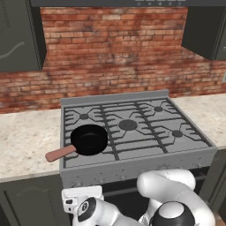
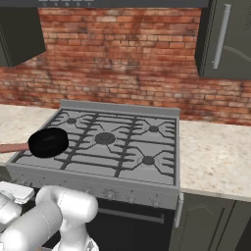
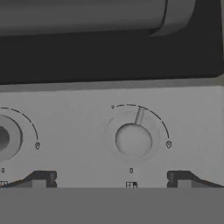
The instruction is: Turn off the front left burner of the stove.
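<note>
Facing a stove (image 3: 78, 109) knob (image 3: 133, 140), jaws apart, untouched.

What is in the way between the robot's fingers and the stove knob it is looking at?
Nothing visible. In the hand view the round knob on the stove front panel sits straight ahead, between the two dark fingertips of the open gripper. The frying pan sits up on the grates over the front left burner, well away from the knobs.

A black frying pan (image 1: 89, 139) with a reddish handle is sitting well in front of the brick wall (image 1: 114, 48). Dark cabinets (image 1: 20, 35) are hanging against that wall at both sides, and pale speckled counters (image 1: 24, 141) are running along beneath it.
</note>
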